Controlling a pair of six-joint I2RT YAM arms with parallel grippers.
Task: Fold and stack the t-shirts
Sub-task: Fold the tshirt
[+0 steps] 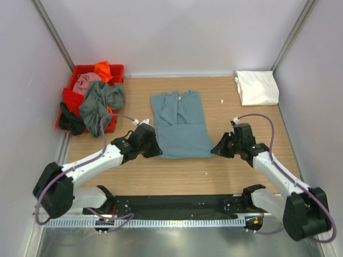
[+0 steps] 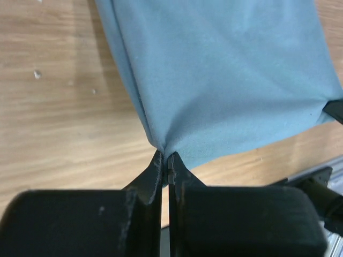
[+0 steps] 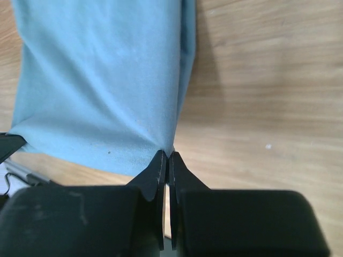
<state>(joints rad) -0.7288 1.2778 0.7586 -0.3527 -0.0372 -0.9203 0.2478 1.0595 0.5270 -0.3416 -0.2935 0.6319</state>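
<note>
A dusty teal-blue t-shirt (image 1: 182, 126) lies on the wooden table, its sides folded inward. My left gripper (image 1: 158, 152) is shut on its near left hem corner; the wrist view shows the cloth (image 2: 225, 80) pinched at the gripper (image 2: 165, 155). My right gripper (image 1: 214, 151) is shut on the near right hem corner, with the cloth (image 3: 102, 80) puckered at the gripper (image 3: 167, 155). A folded white t-shirt (image 1: 258, 87) lies at the far right corner. Grey-green (image 1: 99, 104), pink (image 1: 86, 81) and orange (image 1: 103, 70) shirts are piled in the tub.
A red plastic tub (image 1: 79, 72) stands at the far left with a dark garment (image 1: 71, 122) hanging over its near edge. Walls close in the table on the left, right and far sides. A black rail (image 1: 171, 204) runs along the near edge.
</note>
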